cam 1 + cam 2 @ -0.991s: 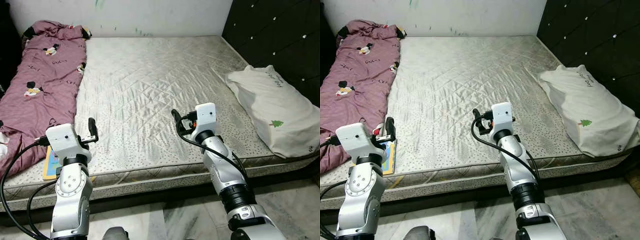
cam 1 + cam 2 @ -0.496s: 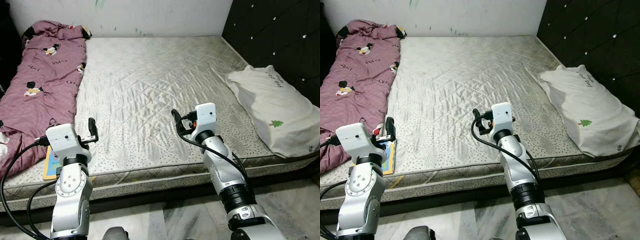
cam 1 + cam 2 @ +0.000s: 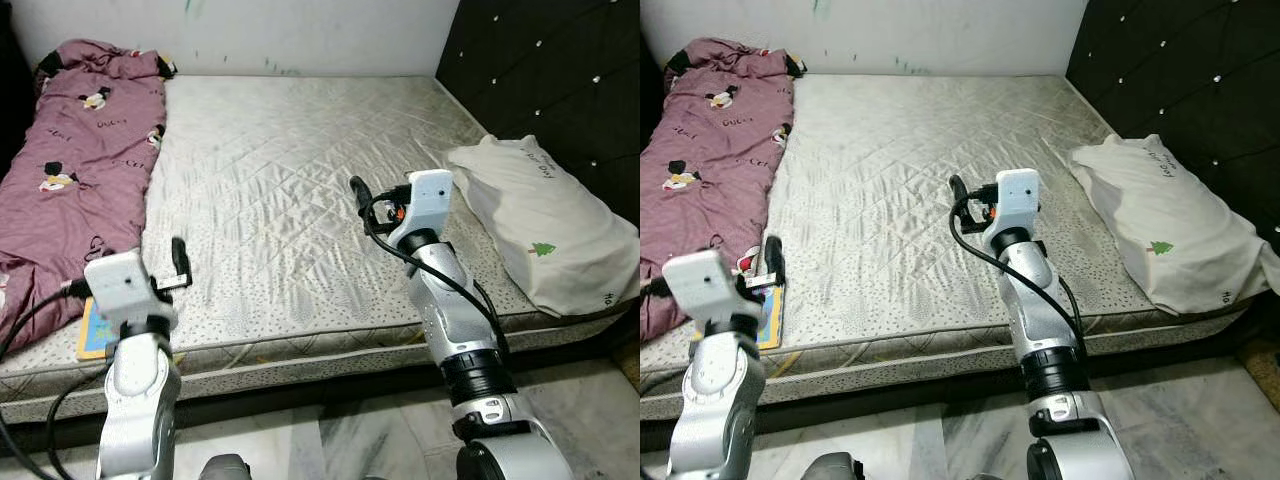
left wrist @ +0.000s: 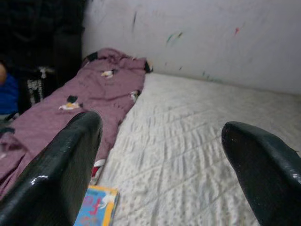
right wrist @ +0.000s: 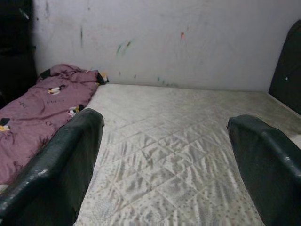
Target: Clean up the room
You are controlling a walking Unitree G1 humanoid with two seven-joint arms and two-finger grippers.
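Note:
A bare quilted mattress lies before me. A maroon cartoon-print blanket is bunched along its left side. A white pillow lies at its right edge. A colourful book rests on the near left corner, partly behind my left arm, and appears in the left wrist view as the book. My left gripper hovers open just right of the book, nothing between its fingers. My right gripper is held open above the mattress middle, left of the pillow, also empty.
A black tufted headboard wall stands along the right side. A white marked wall closes the far end. Marble floor runs along the near edge of the bed, under my arms.
My right arm has risen. The left arm has held its height. The head view has shifted a little.

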